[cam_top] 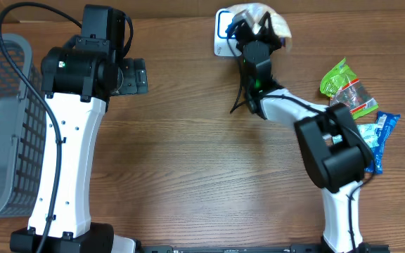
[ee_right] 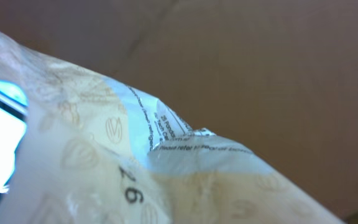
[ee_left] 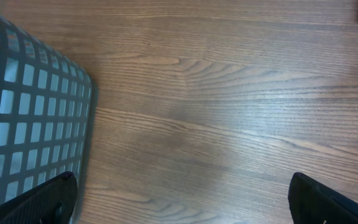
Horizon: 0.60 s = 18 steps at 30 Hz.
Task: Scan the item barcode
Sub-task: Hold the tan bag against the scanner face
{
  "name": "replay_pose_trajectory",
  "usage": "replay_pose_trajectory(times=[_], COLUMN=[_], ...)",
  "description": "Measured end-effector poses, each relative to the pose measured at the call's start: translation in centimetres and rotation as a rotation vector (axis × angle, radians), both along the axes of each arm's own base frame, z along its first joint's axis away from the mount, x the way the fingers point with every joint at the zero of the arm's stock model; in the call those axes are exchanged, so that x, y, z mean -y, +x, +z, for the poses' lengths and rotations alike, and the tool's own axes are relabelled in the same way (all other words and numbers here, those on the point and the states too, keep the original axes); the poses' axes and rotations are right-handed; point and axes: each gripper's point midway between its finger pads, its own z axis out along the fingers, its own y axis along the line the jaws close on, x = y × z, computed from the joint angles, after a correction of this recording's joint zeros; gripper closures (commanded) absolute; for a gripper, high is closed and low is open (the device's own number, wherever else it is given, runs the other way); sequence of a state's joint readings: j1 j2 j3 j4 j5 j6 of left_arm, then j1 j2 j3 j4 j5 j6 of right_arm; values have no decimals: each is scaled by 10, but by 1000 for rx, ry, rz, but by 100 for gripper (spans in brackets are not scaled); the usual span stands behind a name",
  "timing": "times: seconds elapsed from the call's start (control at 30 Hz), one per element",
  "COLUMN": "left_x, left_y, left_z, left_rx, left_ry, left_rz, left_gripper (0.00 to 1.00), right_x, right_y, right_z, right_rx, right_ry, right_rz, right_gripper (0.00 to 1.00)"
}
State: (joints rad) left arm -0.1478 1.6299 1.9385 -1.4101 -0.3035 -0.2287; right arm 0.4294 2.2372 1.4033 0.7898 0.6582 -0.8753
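Item: the pale cream translucent plastic packet [cam_top: 271, 20] is at 12 o'clock on the desk edge, lifted above the surface; the right wrist view shows small printed text and dark numerals on its film.
Holder: the right end effector [cam_top: 253, 31] is closed narrow on this packet, gripping it from the 6 o'clock side.
Scanner: a white and blue scanner device [cam_top: 222, 36] stands just beside the packet, at its 8 o'clock; part of the packet overlaps it in the overhead view. The right wrist view shows a bright white and blue patch at 9 o'clock behind the film.
Other packets: at 3 o'clock lie a green crinkled packet [cam_top: 339, 76], a clear packet with red content [cam_top: 357, 100] touching it, and a blue packet [cam_top: 384, 133] below them.
Left arm: the left end effector [cam_top: 143, 76] is at 10 o'clock, well apart from the packet, its jaws spread wide with nothing between them; the black fingertips [ee_left: 39, 202] show in the lower corners of the left wrist view.
Basket: a grey plastic mesh basket [cam_top: 5, 84] sits at 9 o'clock.
Surface: a brown wooden desk [cam_top: 188, 154] carries all.
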Motion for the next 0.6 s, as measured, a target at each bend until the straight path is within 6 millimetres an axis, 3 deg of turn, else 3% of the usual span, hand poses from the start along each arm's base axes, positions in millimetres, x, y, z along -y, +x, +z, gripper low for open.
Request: replay_pose_trajectory(times=[0.2,0.27,0.43,0.6], left_x=[0,0,0,0], left_y=[0,0,0,0], left_z=[0,0,0,0], left_rx=[0,0,0,0], left_ry=[0,0,0,0], left_rz=[0,0,0,0], left_gripper=[0,0,0,0], right_x=[-11,-11,-6,-5], right_y=[9,11,20,38], right_z=[-28,-29,-20,8], right_rx=[28,26,45,73], right_ry=[-95,-110,-127,-127], right_rz=[85,109,142,167], right_gripper=[96,96,96,96])
